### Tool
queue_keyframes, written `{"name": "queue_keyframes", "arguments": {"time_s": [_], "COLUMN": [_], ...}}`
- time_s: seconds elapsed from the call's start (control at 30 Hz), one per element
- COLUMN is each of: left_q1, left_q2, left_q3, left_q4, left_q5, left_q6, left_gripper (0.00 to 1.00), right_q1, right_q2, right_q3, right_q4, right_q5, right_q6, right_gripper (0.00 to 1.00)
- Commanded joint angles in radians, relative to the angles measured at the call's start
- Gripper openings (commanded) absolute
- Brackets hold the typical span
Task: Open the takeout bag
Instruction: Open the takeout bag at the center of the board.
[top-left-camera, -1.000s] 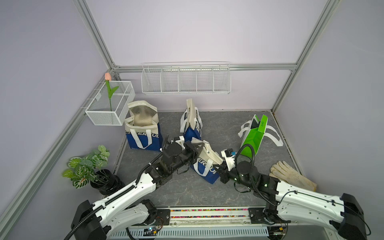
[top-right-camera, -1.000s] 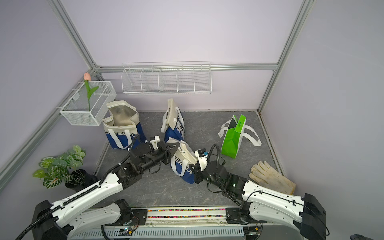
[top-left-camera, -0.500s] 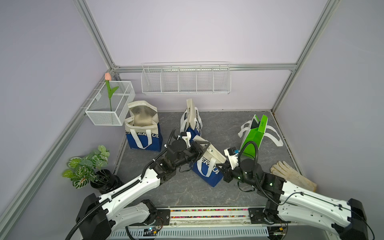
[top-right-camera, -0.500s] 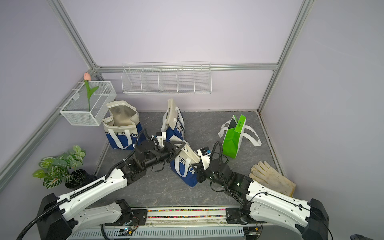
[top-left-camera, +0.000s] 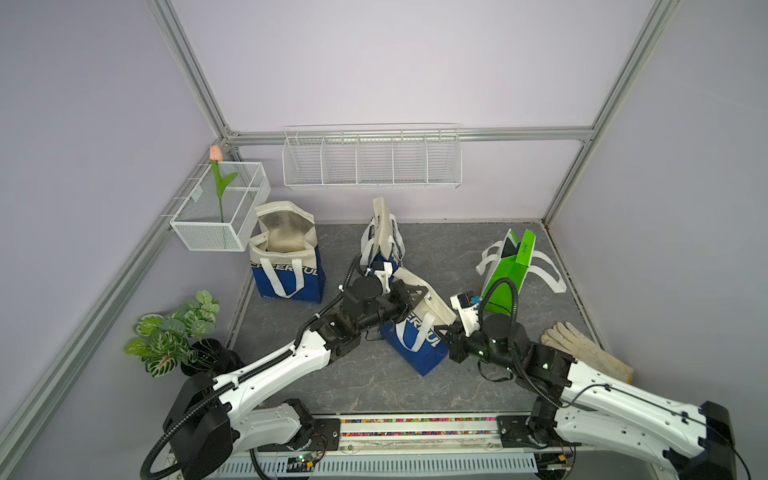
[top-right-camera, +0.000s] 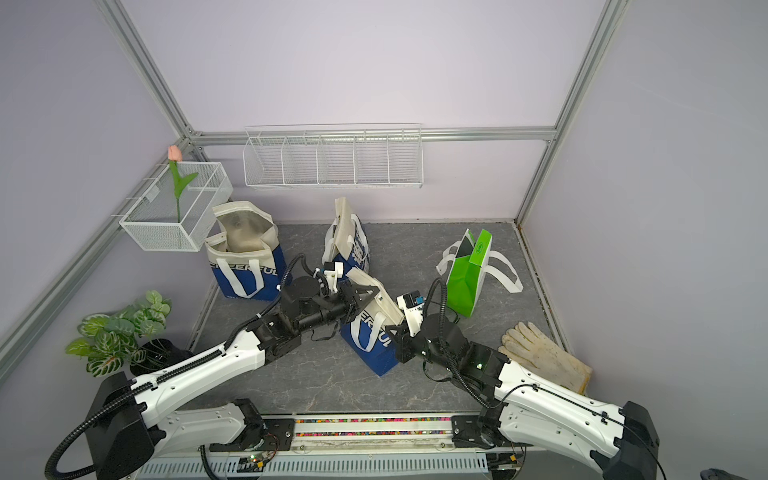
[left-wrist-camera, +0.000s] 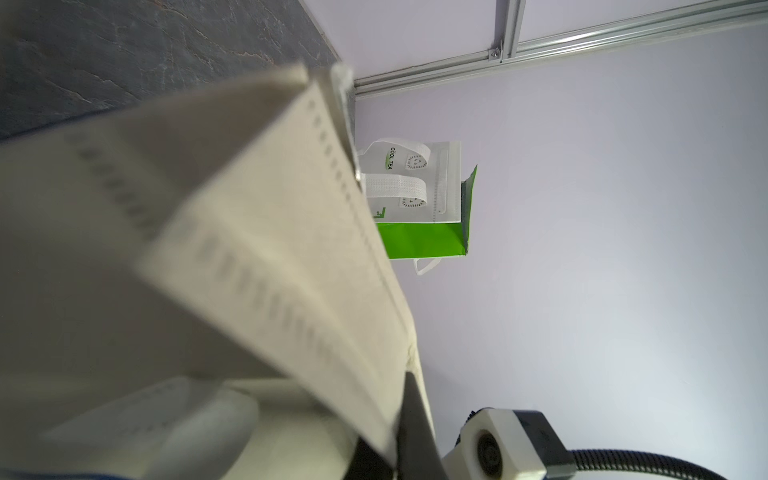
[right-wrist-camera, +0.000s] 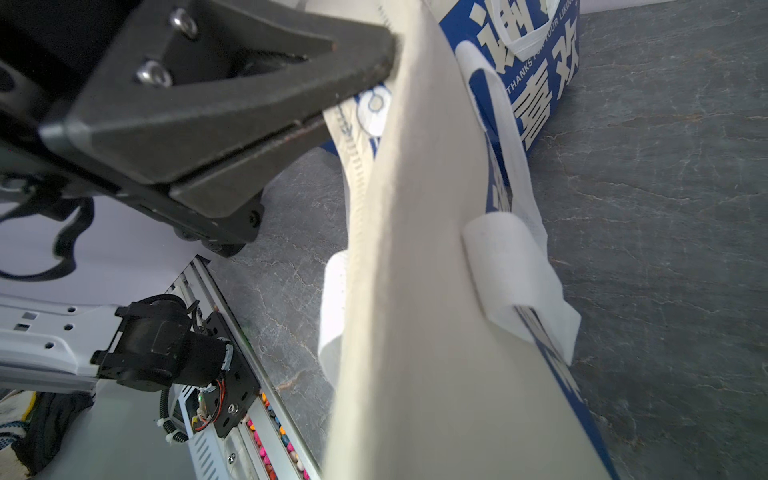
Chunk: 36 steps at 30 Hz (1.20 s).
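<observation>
Fingers (right-wrist-camera: 270, 104) of my left gripper (top-left-camera: 413, 293) let go briefly, then re-clamped on the takeout bag (top-left-camera: 415, 345), at its cream rim. Right gripper (top-left-camera: 448, 332) stayed pinched on the opposite edge. Bag leaned mid-table (top-left-camera: 374, 386), mouth barely parted; better hold for pulling apart.

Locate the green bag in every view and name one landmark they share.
In a top view: green bag stands right of centre, white handles splayed.
In a top view: same spot, right of centre.
Left wrist: visible just past the takeout bag, beyond its cream edge.
Right wrist: not in it.
Shared landmark: the blue-and-cream takeout bag, in all four views.
</observation>
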Motion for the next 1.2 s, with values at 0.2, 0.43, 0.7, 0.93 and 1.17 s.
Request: {"name": "queue_keyframes", "arguments": {"time_s": [0.2,0.43,0.7,0.93,1.17], "left_q1": [-0.037,-0.072,-0.071,-0.070,-0.069], "left_q2": [-0.085,-0.139,-0.114,-0.062,-0.050], "left_q3": [0.173,0.193,0.182,0.237,0.262], "left_q4": [0.046,-0.068,-0.204,-0.261,-0.282], "left_q5": [-0.020,-0.111,-0.116,-0.109,-0.107], "left_q6": [-0.212,-0.287,-0.287,-0.248,-0.234], "left_gripper": [0.00,0.00,0.00,0.00,0.00], "right_q1": [-0.060,-0.129,0.079,0.249,0.249], "right_q2": [-0.032,-0.003,-0.054,0.241,0.501], "right_q3": [-0.044,-0.071,0.309,0.777,1.080], "right_q4": [-0.117,-0.080,-0.597,-1.087,-1.182], "right_q5": [0.292,0.264,0.478,0.669,0.612], "right_q6": [0.043,0.039,-0.060,-0.089,-0.213], "right_gripper": [0.07,0.07,0.67,0.77,0.89]}}
